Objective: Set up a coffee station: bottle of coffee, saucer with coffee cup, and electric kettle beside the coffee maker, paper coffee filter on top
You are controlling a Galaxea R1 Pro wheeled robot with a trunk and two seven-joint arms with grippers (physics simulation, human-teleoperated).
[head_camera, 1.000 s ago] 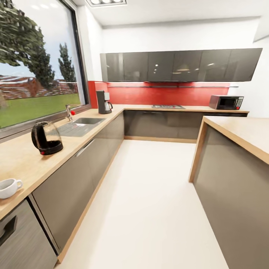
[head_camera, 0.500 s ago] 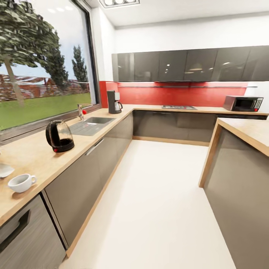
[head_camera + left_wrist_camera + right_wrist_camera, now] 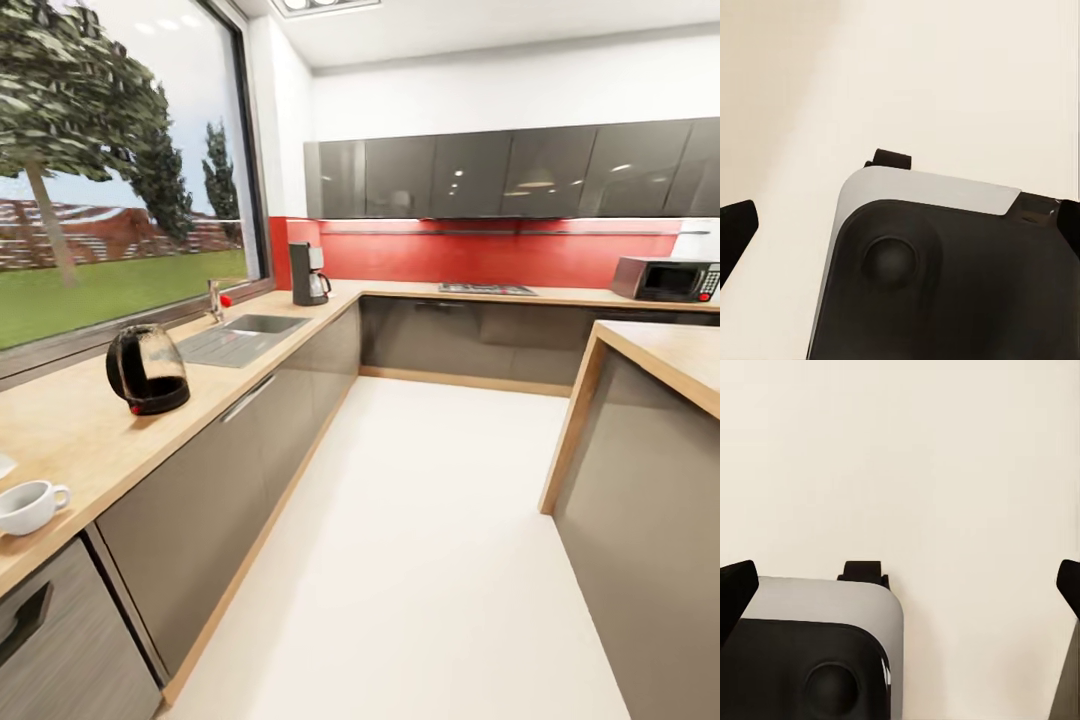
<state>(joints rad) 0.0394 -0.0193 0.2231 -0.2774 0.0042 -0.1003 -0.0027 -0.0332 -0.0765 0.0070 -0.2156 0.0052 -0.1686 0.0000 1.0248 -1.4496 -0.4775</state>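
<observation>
The kitchen countertop runs along the left under the window. The coffee maker stands at its far corner by the red wall. Nearer, left of the sink, sits the dark electric kettle. The white coffee cup rests on the counter at the near left, and a sliver of the paper coffee filter shows just beyond it at the picture's edge. My left gripper and right gripper are open and hold nothing, hanging over my base and the pale floor. The bottle of coffee and the saucer are out of view.
A steel sink with a tap lies between kettle and coffee maker. A cooktop and a microwave sit on the back counter. An island counter juts in at the right. The pale floor stretches ahead.
The head view swung left, then drew slightly nearer the counter. The things on the countertop have stayed where they were.
</observation>
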